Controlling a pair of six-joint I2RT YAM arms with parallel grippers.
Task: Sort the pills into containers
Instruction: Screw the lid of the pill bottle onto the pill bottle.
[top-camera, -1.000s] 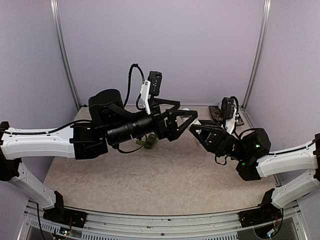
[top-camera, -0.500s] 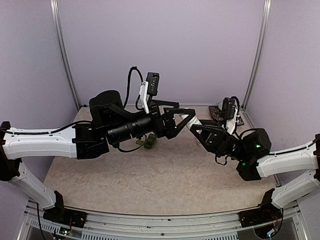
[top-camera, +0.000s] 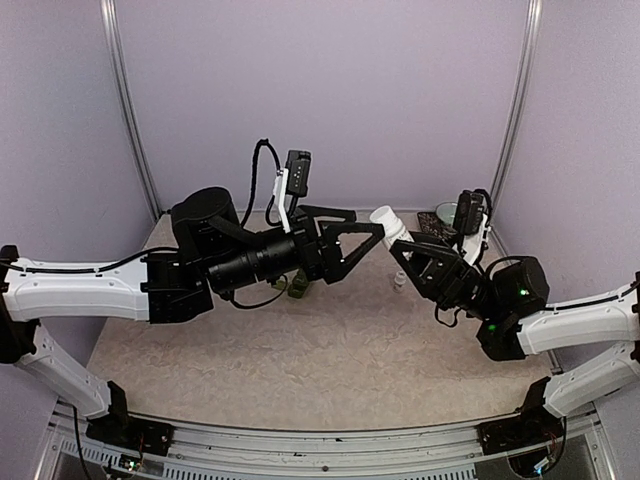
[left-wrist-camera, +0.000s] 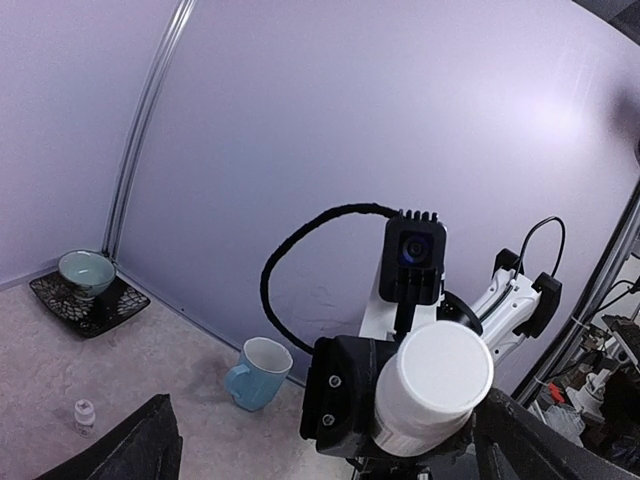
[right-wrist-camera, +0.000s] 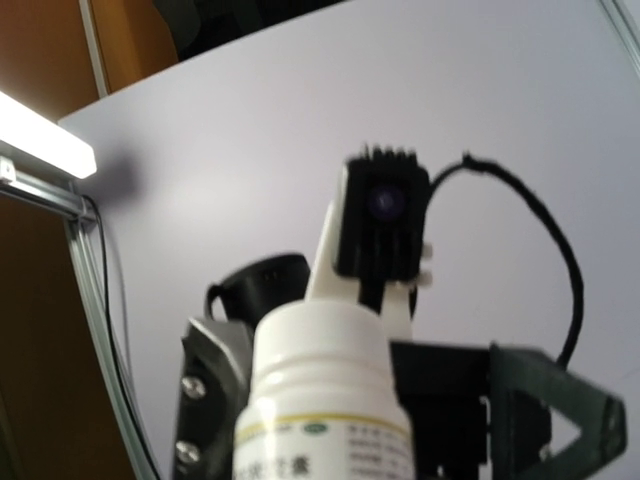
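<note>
My right gripper (top-camera: 405, 252) is shut on a white pill bottle (top-camera: 386, 220) and holds it tilted above the table, cap toward the left arm. In the left wrist view the bottle (left-wrist-camera: 432, 385) faces the camera cap-first. In the right wrist view the bottle (right-wrist-camera: 322, 400) fills the lower middle. My left gripper (top-camera: 366, 228) is open, its jaws spread wide just in front of the cap, not touching it. The dark green containers strip (top-camera: 297, 288) lies on the table, partly hidden under the left arm. No loose pills show.
A small clear vial (top-camera: 400, 280) stands on the table below the bottle and also shows in the left wrist view (left-wrist-camera: 85, 412). A green bowl on a dark saucer (top-camera: 440, 214) is at the back right. A pale blue mug (left-wrist-camera: 255, 372) stands by the right side wall.
My right gripper has moved the white bottle slightly, so it now shows clearly. My left gripper has drawn back slightly to the left. The small vial is now uncovered.
</note>
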